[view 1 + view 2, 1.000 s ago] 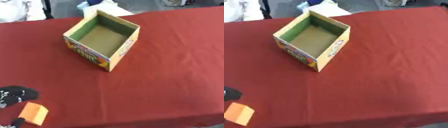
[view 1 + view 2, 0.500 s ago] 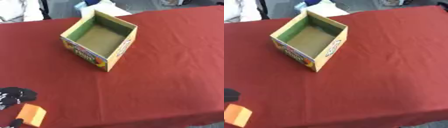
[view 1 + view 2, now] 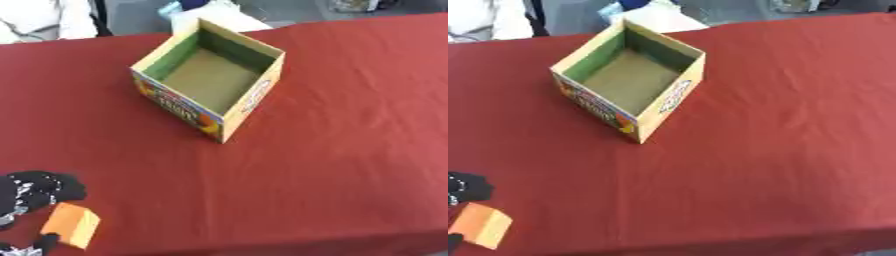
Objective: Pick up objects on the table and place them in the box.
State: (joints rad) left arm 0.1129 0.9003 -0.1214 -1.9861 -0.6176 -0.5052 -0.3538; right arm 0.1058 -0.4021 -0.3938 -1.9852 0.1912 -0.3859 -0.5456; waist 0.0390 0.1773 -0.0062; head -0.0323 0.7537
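At the lower left corner, the left hand has its black fingers open beside an orange block, with another dark tip by the block's lower edge, not gripping it. The cardboard box stands open and well apart, farther back on the red cloth, its inside bare.

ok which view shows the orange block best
The left eye view: the orange block shows whole there, with the left hand open beside it. In the right eye view it sits at the picture's edge, with little of the hand in sight.
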